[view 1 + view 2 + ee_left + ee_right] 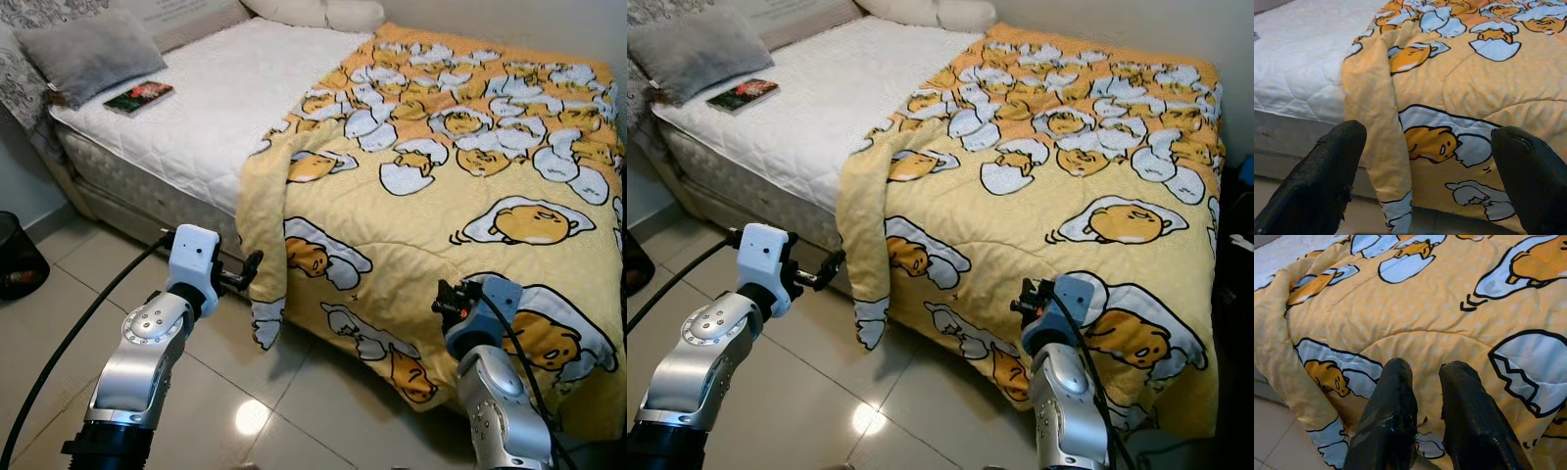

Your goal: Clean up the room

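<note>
In the left eye view, a bed (pixel 196 108) with a white quilted mattress stands on a glossy pale tile floor (pixel 59 323). A soft yellow blanket (pixel 441 196), printed with egg-yolk cartoon figures in white shells, covers the right part of the mattress and hangs over the bed's near edge in loose folds, one corner drooping toward the tiles. A grey plush pillow (pixel 88 51) lies at the head of the bed, with a thin book (pixel 138 96) flat on the mattress just beside it. A dark round basket (pixel 18 257) sits on the floor at the left edge. The left pincer (pixel 247 271), on a silver arm with a white wrist block, is just beside the blanket's hanging fold. The right pincer (pixel 446 296) is held clear in front of the draped blanket lower on the right.

The right eye view gives the same scene: the blanket's folded edge drapes off the mattress, and cream pillows (pixel 931 12) lie at the far end.

In the left wrist view, the left pincer's two matte black fingers (pixel 1317 186) stand spread wide apart, with the crumpled vertical fold of the blanket between them but farther off; the diamond-stitched mattress side shows beyond.

In the right wrist view, the right pincer's fingers (pixel 1391 426) are drawn near each other with a narrow gap, held over the blanket's dotted, faintly wrinkled surface, pinching nothing that can be made out.
</note>
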